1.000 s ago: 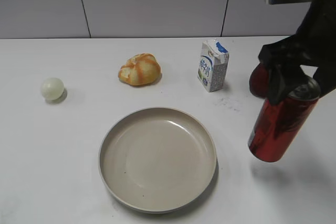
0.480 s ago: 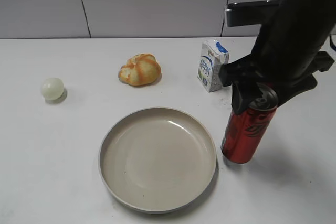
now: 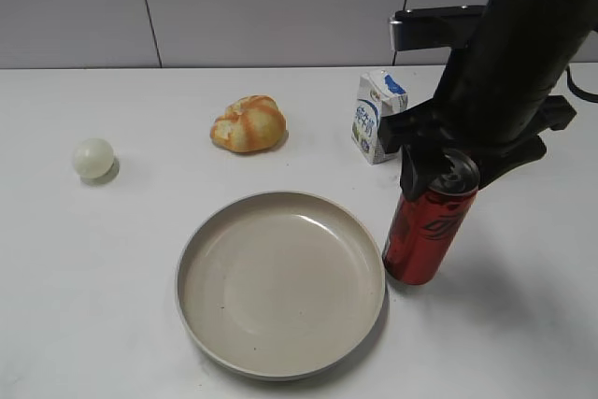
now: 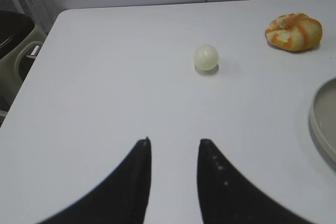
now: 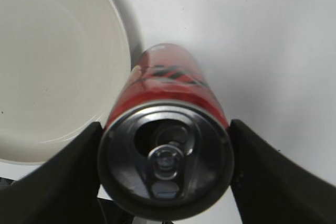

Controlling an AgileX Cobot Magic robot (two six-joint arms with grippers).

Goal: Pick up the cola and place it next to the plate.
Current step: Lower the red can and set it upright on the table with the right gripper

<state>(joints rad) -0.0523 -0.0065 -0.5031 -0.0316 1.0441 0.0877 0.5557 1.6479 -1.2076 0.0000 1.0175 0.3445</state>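
Note:
The cola point(image 3: 425, 231) is a tall red can, slightly tilted, just right of the beige plate point(image 3: 280, 287). Its base is at or just above the table; I cannot tell whether it touches. My right gripper point(image 3: 439, 170) is shut on the can's upper part. In the right wrist view the gripper point(image 5: 165, 166) holds the can between its two black fingers point(image 5: 79, 177), the red body point(image 5: 168, 77) points down beside the plate's rim point(image 5: 123, 45). My left gripper point(image 4: 173, 142) is open and empty above bare table. It does not show in the exterior view.
A bread roll point(image 3: 248, 123), a white-and-blue milk carton point(image 3: 379, 117) and a pale ball point(image 3: 93, 158) lie behind the plate. The right arm hides what is behind it. The table's left edge point(image 4: 37, 56) shows in the left wrist view.
My right gripper has carried the cola leftwards and down, from the table's right side to just beside the plate's right rim. The left gripper shows no change.

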